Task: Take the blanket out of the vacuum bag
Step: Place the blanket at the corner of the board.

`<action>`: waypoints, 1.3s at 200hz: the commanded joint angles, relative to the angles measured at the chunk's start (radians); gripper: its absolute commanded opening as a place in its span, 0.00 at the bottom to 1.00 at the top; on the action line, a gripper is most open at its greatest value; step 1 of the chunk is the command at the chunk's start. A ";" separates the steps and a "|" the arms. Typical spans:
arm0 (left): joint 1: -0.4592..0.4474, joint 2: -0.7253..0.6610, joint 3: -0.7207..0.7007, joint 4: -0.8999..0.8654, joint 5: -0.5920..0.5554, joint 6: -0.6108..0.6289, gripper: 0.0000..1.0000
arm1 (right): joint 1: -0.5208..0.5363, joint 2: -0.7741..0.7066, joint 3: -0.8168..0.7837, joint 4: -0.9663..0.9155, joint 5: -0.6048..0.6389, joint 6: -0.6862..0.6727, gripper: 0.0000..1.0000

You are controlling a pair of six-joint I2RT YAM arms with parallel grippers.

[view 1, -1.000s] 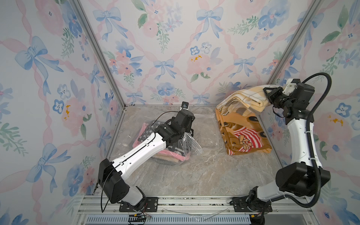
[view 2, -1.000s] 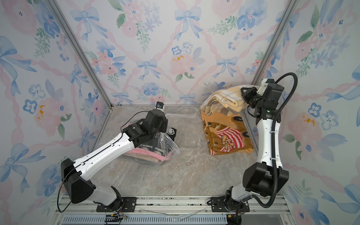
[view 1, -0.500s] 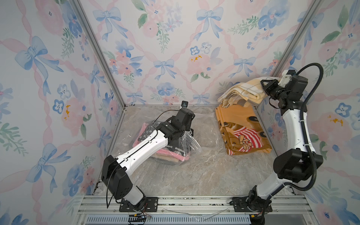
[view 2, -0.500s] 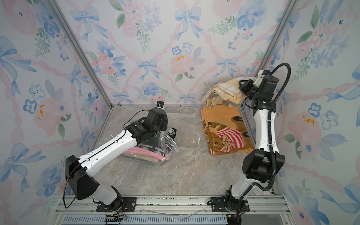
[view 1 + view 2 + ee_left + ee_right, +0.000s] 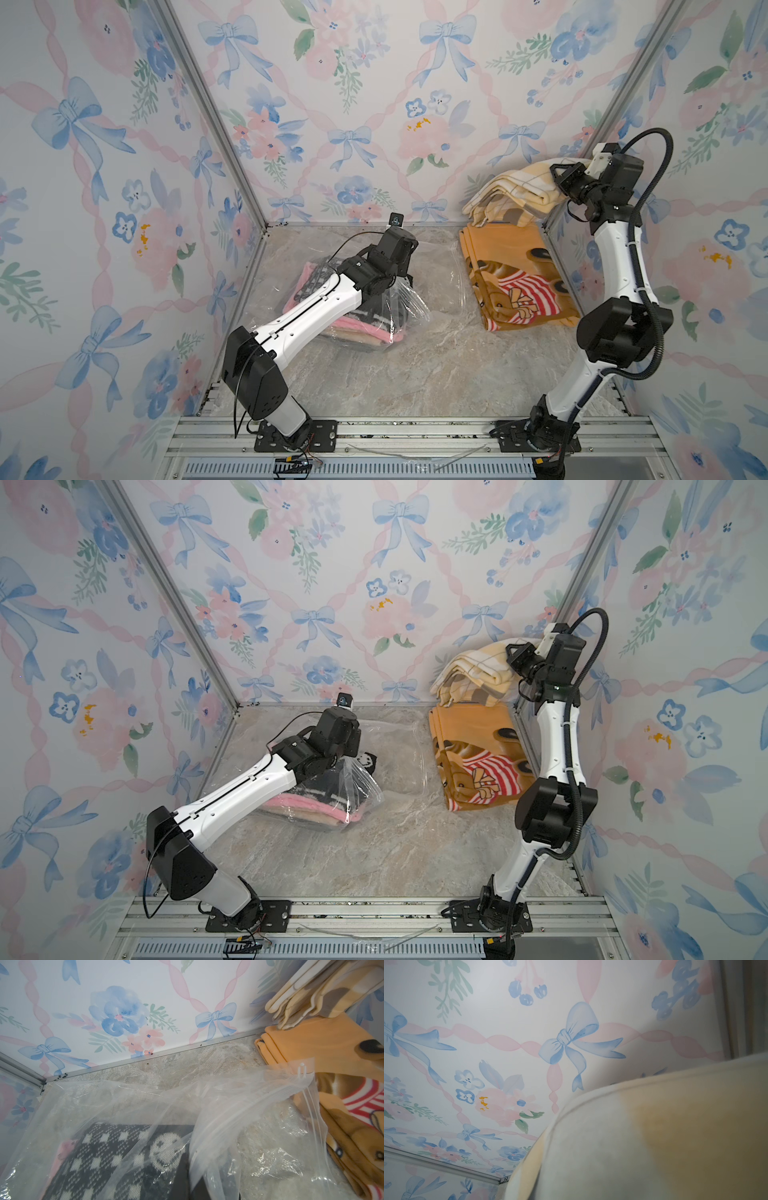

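Note:
The vacuum bag (image 5: 409,305) (image 5: 361,787) (image 5: 239,1101), clear crinkly plastic, lies left of centre on the table. It holds a folded black-and-white knit blanket (image 5: 124,1157) stacked on a pink one (image 5: 361,328). My left gripper (image 5: 401,278) (image 5: 195,1185) is shut on a fold of the bag's plastic near the zip edge (image 5: 270,1097), lifting it off the knit. My right gripper (image 5: 559,183) (image 5: 513,656) is raised high at the back right. It is shut on a cream checked blanket (image 5: 511,191) (image 5: 469,667) (image 5: 654,1136), which hangs clear of the bag.
A folded orange bear-print blanket (image 5: 515,282) (image 5: 473,762) (image 5: 311,1047) lies at the back right, right under the hanging cream one. Floral walls close in the left, back and right sides. A white slider clip (image 5: 301,1070) sits on the zip edge.
My right arm has moved level, carrying the cream blanket back and slightly left above the orange one. The left gripper has kept its hold on the bag almost in place.

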 commanded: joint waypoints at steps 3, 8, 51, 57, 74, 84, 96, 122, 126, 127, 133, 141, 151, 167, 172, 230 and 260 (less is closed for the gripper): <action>0.009 0.011 0.020 0.000 0.006 0.012 0.00 | 0.012 -0.024 0.070 0.101 -0.002 -0.057 0.00; 0.009 0.011 0.019 0.001 0.006 0.011 0.00 | 0.012 -0.027 0.062 0.097 -0.003 -0.060 0.00; 0.009 -0.006 0.006 0.000 0.024 0.003 0.00 | 0.011 -0.125 -0.162 0.144 0.009 -0.086 0.00; 0.009 -0.011 0.004 0.000 0.024 0.003 0.00 | 0.009 -0.144 -0.199 0.147 0.008 -0.084 0.00; 0.009 -0.021 0.001 0.001 0.024 0.001 0.00 | 0.004 -0.201 -0.306 0.167 0.019 -0.065 0.00; 0.009 -0.027 -0.001 0.002 0.027 0.000 0.00 | 0.003 -0.233 -0.356 0.162 0.034 -0.055 0.00; 0.007 -0.031 -0.002 0.001 0.032 -0.003 0.00 | 0.000 -0.271 -0.398 0.134 0.048 -0.046 0.00; 0.003 -0.044 -0.012 0.001 0.045 -0.017 0.00 | -0.006 -0.311 -0.434 -0.003 0.092 -0.024 0.00; 0.003 -0.047 -0.015 0.002 0.045 -0.019 0.00 | -0.008 -0.315 -0.438 -0.032 0.103 -0.023 0.00; 0.002 -0.049 -0.016 0.002 0.046 -0.020 0.00 | -0.008 -0.316 -0.438 -0.039 0.105 -0.023 0.00; 0.001 -0.052 -0.020 0.001 0.045 -0.022 0.00 | -0.008 -0.322 -0.442 -0.074 0.122 -0.022 0.00; -0.002 -0.058 -0.025 0.001 0.045 -0.026 0.00 | -0.012 -0.330 -0.460 -0.108 0.141 -0.008 0.00; -0.006 -0.066 -0.034 0.002 0.046 -0.028 0.00 | -0.016 -0.343 -0.488 -0.130 0.159 0.024 0.00; -0.008 -0.080 -0.043 0.001 0.044 -0.029 0.00 | -0.026 -0.363 -0.543 -0.144 0.173 0.054 0.00; -0.009 -0.085 -0.046 0.001 0.043 -0.030 0.00 | -0.028 -0.370 -0.562 -0.146 0.176 0.064 0.00; -0.011 -0.130 -0.079 0.002 0.038 -0.039 0.00 | -0.039 -0.439 -0.718 -0.182 0.188 0.125 0.00; -0.011 -0.142 -0.091 0.003 0.049 -0.043 0.00 | -0.039 -0.500 -0.791 -0.217 0.220 0.135 0.00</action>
